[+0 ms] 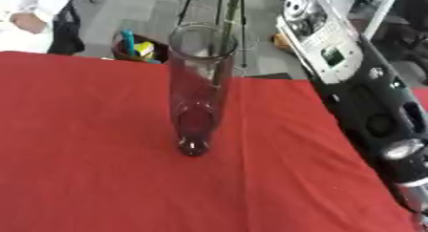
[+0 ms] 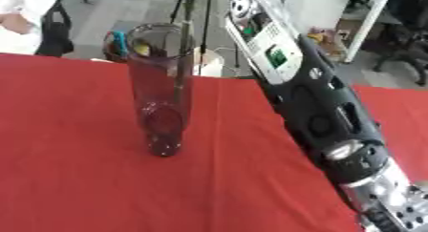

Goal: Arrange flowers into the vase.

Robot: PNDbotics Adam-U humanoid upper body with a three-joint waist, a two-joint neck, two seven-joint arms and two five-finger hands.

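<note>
Vase of clear glass stands upright a little left of the frame's centre, its base resting on the red cloth of the worktop and its round mouth reaching up toward the top of the frame. A thin dark stick shows inside it, with the red of the cloth seen through the glass. A fold line in the cloth runs down the frame just right of the vase.

Along the right side of the frame the robot's right arm slants from the upper middle down to the lower right corner, black casing with a silver joint near its lower end. It lies well apart from the vase. Its hand is at the upper end, seen from behind, so I cannot tell how its fingers are set. No left hand shows.

Beyond the worktop's far edge, at upper left, a small bin holds coloured items.
</note>
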